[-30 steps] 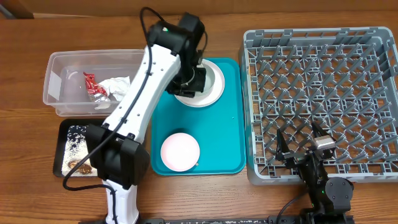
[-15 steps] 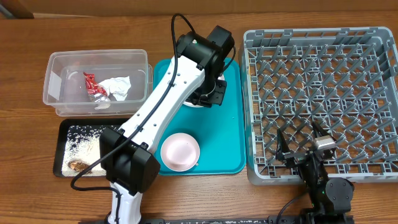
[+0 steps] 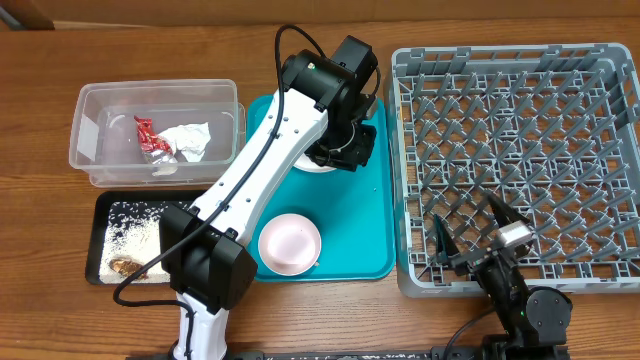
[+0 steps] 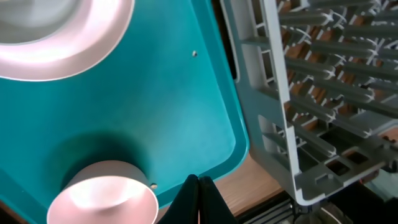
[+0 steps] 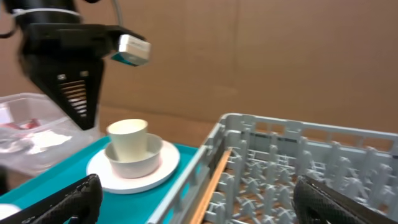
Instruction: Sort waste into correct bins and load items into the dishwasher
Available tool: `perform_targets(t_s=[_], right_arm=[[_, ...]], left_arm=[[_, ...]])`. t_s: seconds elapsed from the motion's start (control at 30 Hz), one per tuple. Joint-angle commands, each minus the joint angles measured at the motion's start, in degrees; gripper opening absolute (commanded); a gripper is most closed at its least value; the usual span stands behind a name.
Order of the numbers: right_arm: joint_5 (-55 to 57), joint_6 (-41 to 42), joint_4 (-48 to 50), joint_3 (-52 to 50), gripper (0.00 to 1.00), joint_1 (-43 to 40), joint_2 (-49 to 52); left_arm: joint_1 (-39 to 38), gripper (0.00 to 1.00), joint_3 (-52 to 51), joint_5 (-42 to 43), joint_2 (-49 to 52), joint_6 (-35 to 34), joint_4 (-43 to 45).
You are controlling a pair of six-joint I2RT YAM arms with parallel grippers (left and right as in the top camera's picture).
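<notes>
Arm on my left stretches toward the table's far edge, end effector (image 4: 199, 188) pinched together over the tray (image 3: 352, 225) near the cup (image 5: 129, 138). My right end effector (image 3: 470, 225) splays above the rack's (image 3: 560, 110) near edge.

wooden table (image 3: 120, 40) | teal tray (image 3: 358, 222) flat on it, centre | brown cardboard wall (image 5: 249, 56) behind

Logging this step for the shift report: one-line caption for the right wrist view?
Right hand open by the grey rack; cup in a bowl on a plate on the teal tray.
</notes>
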Motion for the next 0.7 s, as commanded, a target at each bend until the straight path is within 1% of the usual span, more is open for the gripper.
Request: perform_targets(t_s=[0.0, 0.07, 0.17, 0.3, 0.4, 0.47, 0.67], right_arm=[[-2.9, 6.1, -0.1, 0.6, 1.0, 0.4, -0.5], [-2.9, 10.0, -0.2, 2.1, 1.0, 0.4, -0.5], [-2.9, 12.0, -1.0, 5.2, 1.0, 0.4, -0.4], [-2.9, 13.6, -6.9, 11.3, 1.0, 0.4, 0.0], [-2.8, 13.6, -12.5, 17.5, 1.0, 0.4, 2.2], [-2.9, 13.6, -16.3, 22.5, 1.0, 0.4, 4.8], [-3.0, 13.6, -29.7, 37.9, 1.0, 0.4, 15.2]], left_arm=[[0.0, 0.04, 0.2, 1.4, -4.2, 1.6, -0.4], [-0.1, 0.04, 0.2, -0.1, -6.8, 1.1, -0.8], [-0.1, 0.04, 0.2, -4.5, -11.0, -0.6, -2.2], [0.0, 0.04, 0.2, -14.9, -16.5, -6.2, -5.7], [0.0, 0.04, 0.1, -20.4, -19.6, -11.7, -8.6], [-0.1, 0.04, 0.0, -21.3, -21.0, -13.5, -9.8], [-0.5, 0.04, -0.2, -20.8, -21.9, -14.8, -10.2]])
